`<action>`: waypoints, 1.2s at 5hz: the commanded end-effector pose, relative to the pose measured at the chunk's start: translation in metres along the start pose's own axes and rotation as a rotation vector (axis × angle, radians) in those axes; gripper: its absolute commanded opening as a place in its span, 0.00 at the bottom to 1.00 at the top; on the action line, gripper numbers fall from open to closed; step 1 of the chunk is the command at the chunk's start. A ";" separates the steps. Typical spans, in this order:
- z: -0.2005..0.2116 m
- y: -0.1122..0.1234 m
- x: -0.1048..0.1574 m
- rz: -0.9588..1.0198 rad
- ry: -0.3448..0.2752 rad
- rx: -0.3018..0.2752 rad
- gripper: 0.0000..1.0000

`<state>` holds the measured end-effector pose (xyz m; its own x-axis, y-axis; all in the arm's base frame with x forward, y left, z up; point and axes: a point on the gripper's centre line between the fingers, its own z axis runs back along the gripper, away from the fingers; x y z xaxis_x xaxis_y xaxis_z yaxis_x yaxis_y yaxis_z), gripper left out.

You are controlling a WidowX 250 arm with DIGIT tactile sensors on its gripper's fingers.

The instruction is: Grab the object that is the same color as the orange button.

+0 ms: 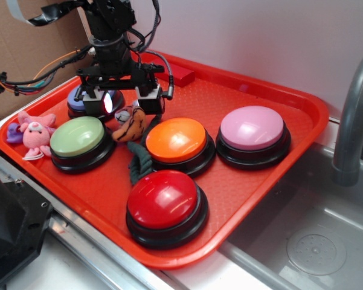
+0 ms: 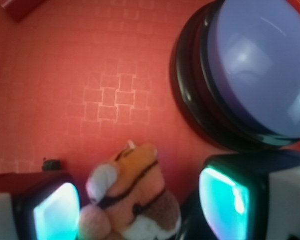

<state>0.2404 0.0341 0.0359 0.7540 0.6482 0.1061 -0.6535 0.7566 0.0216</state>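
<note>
Exterior view first: the gripper (image 1: 118,103) hangs low over the far left part of the red tray (image 1: 272,103), jaws spread wide. The little orange tiger (image 1: 130,124) lies on the tray just below it, tucked between the green button (image 1: 78,138) on its left and the orange button (image 1: 176,140) on its right, close against both. A blue button (image 1: 78,103) sits behind the gripper, partly hidden. The pink button (image 1: 252,129) is off to the right, the red button (image 1: 163,199) nearest the camera, with a dark green rope (image 1: 139,162) lying between red and orange. A pink plush toy (image 1: 35,132) rests at the tray's left edge.

Wrist view now: the tiger (image 2: 132,200) lies between the two fingers (image 2: 55,210), nearer the left one, and neither pad is clearly pressing on it. Jaws apart, nothing gripped. The blue button (image 2: 259,70) fills the upper right, standing on the tray (image 2: 90,75).
</note>
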 end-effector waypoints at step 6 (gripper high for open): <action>0.062 -0.004 0.020 -0.036 -0.098 -0.080 0.00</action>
<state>0.2485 0.0320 0.0833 0.7734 0.6155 0.1514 -0.6201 0.7842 -0.0204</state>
